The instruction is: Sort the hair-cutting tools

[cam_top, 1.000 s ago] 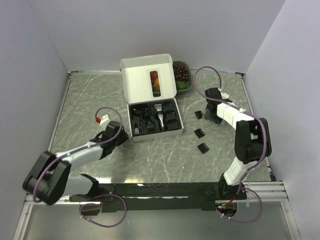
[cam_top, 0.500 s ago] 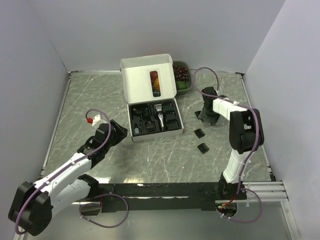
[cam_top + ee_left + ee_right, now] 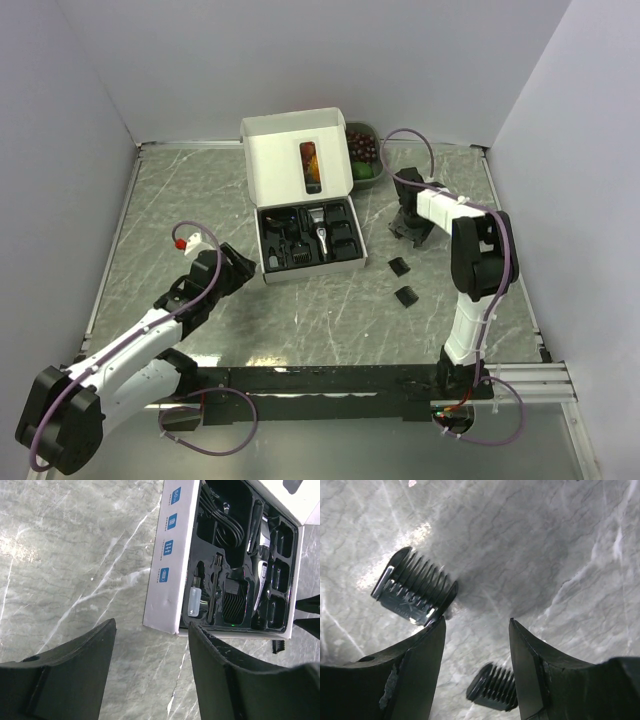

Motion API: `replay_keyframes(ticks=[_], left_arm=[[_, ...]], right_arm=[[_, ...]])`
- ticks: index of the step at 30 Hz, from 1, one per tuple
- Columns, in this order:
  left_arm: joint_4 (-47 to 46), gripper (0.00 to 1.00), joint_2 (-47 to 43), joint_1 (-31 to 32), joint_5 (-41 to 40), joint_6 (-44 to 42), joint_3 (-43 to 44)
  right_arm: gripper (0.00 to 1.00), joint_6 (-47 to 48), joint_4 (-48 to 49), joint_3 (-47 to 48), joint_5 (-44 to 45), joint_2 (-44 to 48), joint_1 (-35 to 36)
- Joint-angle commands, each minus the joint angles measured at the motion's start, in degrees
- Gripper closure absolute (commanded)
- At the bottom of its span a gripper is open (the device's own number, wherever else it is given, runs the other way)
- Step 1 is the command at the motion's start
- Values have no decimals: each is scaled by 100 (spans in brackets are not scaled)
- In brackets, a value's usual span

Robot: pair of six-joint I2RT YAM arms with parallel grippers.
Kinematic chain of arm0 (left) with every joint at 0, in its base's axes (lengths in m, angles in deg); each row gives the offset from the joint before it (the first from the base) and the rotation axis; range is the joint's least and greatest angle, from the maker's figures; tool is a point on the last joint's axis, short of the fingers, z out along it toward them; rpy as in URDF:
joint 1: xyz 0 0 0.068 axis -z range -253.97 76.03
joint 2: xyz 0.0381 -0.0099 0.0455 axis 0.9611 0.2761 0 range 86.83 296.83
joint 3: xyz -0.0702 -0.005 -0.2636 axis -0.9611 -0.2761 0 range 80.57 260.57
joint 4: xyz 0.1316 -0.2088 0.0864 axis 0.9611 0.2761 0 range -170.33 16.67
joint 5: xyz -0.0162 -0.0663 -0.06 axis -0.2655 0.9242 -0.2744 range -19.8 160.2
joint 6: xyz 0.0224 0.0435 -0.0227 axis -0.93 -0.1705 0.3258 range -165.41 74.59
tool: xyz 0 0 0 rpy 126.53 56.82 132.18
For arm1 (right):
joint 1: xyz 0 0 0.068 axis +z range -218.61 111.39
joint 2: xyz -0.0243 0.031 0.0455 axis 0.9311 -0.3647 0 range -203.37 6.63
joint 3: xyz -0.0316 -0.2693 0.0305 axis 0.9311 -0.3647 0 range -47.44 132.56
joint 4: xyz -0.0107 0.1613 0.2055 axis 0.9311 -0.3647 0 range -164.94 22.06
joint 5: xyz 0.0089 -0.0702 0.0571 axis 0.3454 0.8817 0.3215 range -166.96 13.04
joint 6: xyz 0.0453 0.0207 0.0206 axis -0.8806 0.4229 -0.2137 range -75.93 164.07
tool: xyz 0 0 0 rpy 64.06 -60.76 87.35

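Left gripper (image 3: 237,266): it is held low over the table (image 3: 170,200), just left of the white box (image 3: 280,160). Its fingers (image 3: 75,670) are spread apart and nothing is gripped. The box's near corner is seen through the gap.

Right gripper (image 3: 410,230): it is pointed down at the table to the right of the box. Its fingers (image 3: 415,670) are parted and nothing is clamped.

Ridged comb guard (image 3: 415,592): it lies on the table just beside one right fingertip. Contact cannot be told.

Second comb guard (image 3: 492,687): it is seen low in the gap between the right fingers, lying on the table.

Middle comb guard (image 3: 400,267): it lies loose on the table, right of the box.

Near comb guard (image 3: 406,296): it lies just nearer the arm bases than the middle one, apart from it.

Hair clipper (image 3: 322,232): it is seated in the box's black insert, among other black parts.

Small pale bottle (image 3: 194,602): it is slotted at the insert's edge.

Fruit tray (image 3: 368,127): it is partly hidden behind the raised lid.
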Motion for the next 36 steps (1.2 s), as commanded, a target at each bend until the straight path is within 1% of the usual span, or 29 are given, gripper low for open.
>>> replay_keyframes(ticks=[1,6,16,21,25,28,32,35,36], left_arm=[[-55,35,-93,34,78,-76,28],[-20,35,-136,34,52,-111,29],[129,35,-189,34,-36,-164,90],[164,35,-198,34,-36,-164,108],[261,35,-216,34,-88,-199,169],[287,35,-233,34,-150,-208,187],[279,35,-207,34,-194,-190,169],[261,35,-172,34,-185,-190,143],[244,35,-172,34,-177,-190,143]], right_arm=[[39,-464,-344,338,177,-176,62],[40,-789,-423,461,212,-246,88],[41,-1115,-748,1006,256,-589,202],[41,-1195,-731,1129,195,-677,255],[41,-1195,-845,1383,221,-914,360],[41,-1133,-924,1708,265,-1072,465],[41,-809,-977,2007,318,-1169,650],[41,-361,-846,2009,335,-1003,773],[41,-255,-724,1878,353,-794,774]])
